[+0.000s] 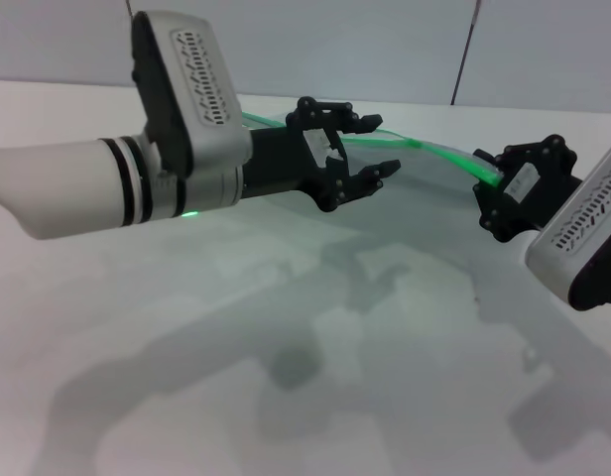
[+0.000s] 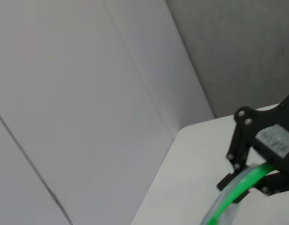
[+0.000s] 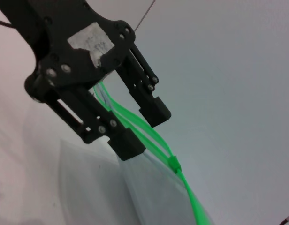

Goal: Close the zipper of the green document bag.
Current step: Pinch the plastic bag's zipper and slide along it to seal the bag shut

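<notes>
The green document bag [image 1: 429, 203], a translucent pale pouch, is held up above the table between both arms. Its zipper [image 1: 425, 146] arches along the far edge as a bright green strip. My left gripper [image 1: 383, 146] is open, with one finger on each side of that strip. In the right wrist view the left gripper [image 3: 147, 131] straddles two parted green strips. These join at the small slider [image 3: 174, 164], just beyond the fingertips. My right gripper [image 1: 492, 178] is closed on the bag's right end, and the left wrist view shows the right gripper [image 2: 250, 185] clamping the strip.
The white table [image 1: 286, 397] carries only the arms' shadows in front of the bag. Grey wall panels [image 1: 385, 50] stand right behind the table's back edge.
</notes>
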Controlling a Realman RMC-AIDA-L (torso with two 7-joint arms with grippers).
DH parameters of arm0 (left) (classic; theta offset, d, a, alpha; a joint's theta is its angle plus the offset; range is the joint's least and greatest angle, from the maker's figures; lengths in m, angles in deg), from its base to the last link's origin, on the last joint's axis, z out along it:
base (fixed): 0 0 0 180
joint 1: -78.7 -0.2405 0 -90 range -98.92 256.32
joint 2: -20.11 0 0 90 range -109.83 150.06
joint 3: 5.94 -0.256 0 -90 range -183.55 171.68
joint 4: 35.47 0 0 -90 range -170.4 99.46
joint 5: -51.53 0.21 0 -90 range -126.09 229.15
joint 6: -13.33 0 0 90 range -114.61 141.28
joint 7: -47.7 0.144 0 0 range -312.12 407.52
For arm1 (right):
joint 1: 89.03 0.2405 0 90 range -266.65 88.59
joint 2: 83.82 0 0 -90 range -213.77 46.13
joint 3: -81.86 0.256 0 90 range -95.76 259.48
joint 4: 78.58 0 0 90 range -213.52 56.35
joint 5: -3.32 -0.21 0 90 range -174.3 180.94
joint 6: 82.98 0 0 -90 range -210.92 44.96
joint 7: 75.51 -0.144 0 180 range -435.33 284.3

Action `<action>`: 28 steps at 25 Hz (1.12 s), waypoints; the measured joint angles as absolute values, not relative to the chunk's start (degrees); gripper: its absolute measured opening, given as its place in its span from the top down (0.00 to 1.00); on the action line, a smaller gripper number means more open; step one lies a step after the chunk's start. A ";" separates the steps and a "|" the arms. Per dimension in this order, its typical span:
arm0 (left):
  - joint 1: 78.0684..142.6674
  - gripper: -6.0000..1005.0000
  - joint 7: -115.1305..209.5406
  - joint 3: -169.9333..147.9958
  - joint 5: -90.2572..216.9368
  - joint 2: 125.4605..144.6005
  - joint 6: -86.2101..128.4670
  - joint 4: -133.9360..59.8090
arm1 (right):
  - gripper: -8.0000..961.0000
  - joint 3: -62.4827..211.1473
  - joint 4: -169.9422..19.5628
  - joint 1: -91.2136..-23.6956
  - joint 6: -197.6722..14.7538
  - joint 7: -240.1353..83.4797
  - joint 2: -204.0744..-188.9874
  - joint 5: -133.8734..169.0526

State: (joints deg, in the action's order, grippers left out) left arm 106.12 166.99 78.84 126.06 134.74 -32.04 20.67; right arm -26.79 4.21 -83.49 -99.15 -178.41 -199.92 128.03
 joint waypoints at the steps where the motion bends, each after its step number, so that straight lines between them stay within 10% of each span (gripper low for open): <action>1: 106.13 0.52 165.80 78.77 127.54 135.02 -30.96 21.14 | 0.94 -26.78 4.07 -83.49 -99.15 -178.41 -199.92 128.03; 28: 110.05 0.56 142.34 75.87 152.80 136.39 -27.27 29.36 | 0.94 -26.68 2.01 -82.03 -99.01 -178.52 -200.01 128.04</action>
